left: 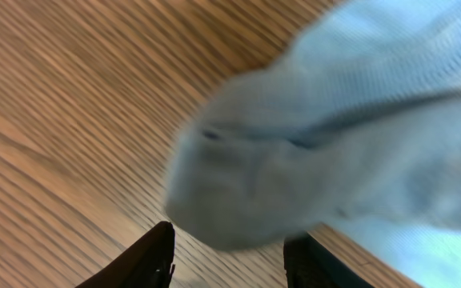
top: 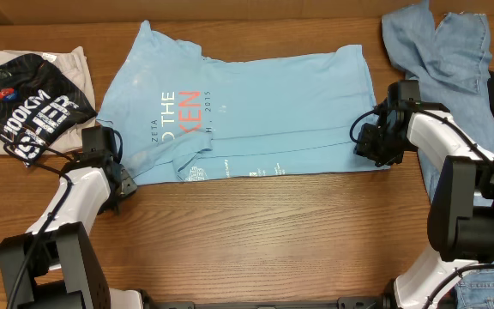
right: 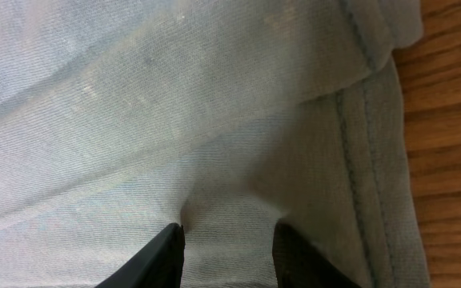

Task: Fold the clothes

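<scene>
T-shirt [top: 256,112] edge under open right jaws — left jaws parted at corner; open table [top: 273,232] nearside.

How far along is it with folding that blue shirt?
Early on. Done: the T-shirt lies spread on the table, and its near edge looks folded over in one long strip. In hand: nothing; the right claw stands open over cloth at the shirt's right side, while the left claw stands open by a bunched corner. Left: all the remaining folds; the shirt is wide, not yet a neat packet.
</scene>
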